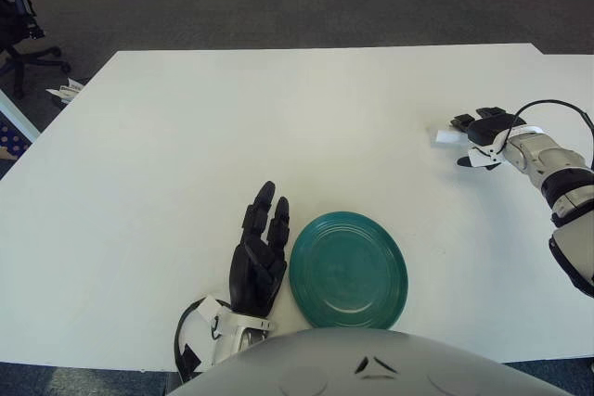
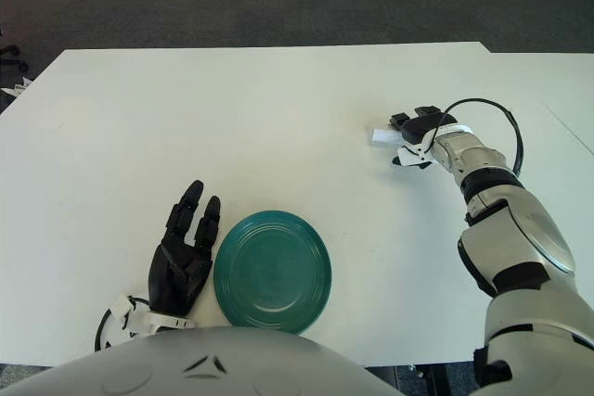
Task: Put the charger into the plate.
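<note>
The charger (image 1: 447, 136) shows as a small, flat white block on the right side of the white table (image 1: 278, 136), toward the far half. Only its left end is visible; the rest is hidden under the fingers of the right hand (image 1: 481, 132). No cable or prongs can be made out on it.

The right hand reaches in from the right edge, its black fingers (image 2: 408, 121) lying over the charger's right end and a black-tipped thumb stretched out on the near side. The fingers are open and do not clamp the charger; whether they rest against it cannot be told.

The plate (image 1: 348, 271) is a round, dark green dish with a shallow raised rim, sitting at the near edge of the table, well apart from the charger, to its near left. Nothing lies in it.

The left hand (image 1: 260, 261) shows just left of the plate, black fingers extended and loosely together, pointing to the far side, holding nothing.
</note>
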Controlling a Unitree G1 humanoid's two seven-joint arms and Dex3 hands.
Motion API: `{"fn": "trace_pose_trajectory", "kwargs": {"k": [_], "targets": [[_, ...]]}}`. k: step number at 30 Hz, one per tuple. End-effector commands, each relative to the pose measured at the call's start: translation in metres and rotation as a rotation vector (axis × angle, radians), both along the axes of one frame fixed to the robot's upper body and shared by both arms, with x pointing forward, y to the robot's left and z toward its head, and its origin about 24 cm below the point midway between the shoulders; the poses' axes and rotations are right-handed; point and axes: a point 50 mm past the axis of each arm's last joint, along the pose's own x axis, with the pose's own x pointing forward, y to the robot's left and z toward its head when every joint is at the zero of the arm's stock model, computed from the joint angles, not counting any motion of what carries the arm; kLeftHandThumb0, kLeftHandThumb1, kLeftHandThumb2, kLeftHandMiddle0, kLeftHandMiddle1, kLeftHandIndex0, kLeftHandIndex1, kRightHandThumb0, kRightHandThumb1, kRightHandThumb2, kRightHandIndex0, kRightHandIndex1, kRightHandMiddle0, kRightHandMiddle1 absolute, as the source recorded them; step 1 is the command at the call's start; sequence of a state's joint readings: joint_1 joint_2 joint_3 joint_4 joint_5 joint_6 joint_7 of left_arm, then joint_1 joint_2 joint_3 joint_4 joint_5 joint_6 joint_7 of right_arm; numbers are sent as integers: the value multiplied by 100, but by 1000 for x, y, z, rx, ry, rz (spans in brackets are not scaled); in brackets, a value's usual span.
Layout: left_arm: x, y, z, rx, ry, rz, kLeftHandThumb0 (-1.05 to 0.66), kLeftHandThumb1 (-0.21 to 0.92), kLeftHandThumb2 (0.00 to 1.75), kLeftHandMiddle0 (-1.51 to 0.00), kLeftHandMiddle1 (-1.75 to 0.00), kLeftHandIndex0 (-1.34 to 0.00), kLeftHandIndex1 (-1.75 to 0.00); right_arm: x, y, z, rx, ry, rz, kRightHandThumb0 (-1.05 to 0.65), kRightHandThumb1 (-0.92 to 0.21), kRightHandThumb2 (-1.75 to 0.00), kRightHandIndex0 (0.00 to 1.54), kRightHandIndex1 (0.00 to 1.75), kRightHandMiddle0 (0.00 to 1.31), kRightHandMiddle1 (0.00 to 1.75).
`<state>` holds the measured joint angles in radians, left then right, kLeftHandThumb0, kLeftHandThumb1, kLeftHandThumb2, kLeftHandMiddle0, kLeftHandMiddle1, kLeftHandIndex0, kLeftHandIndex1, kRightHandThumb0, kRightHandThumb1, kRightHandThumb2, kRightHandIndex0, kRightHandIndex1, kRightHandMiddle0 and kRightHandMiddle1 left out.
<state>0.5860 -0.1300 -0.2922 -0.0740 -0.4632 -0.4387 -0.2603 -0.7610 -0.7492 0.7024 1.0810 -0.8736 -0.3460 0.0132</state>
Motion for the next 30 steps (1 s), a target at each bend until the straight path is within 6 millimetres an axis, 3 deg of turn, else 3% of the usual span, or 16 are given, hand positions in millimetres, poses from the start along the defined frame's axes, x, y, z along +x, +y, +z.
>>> {"fn": "trace_pose_trajectory", "kwargs": {"k": [1,17,25,30], "targets": [[-1,-8,-14,-37,93,-19,-103,92,108,-16,-1,0,-56,-27,5,-39,-22,163,31,-104,-92,-80,33,3,0,48],[2,-13,-23,-19,134,-39,-103,92,109,-9,0,0,-40,-36,15,-30,-105,123,135,-104,-92,-80,54,14,0,47],[3,-13,-23,-21,123,-56,-103,92,110,-8,0,0,-35,-46,18,-25,-93,120,147,-103,-92,-81,26,82,0,50],[4,-12,-23,-22,120,-62,-103,92,111,-7,0,0,-34,-52,19,-19,-69,115,131,-102,-92,-80,23,77,0,51]]}}
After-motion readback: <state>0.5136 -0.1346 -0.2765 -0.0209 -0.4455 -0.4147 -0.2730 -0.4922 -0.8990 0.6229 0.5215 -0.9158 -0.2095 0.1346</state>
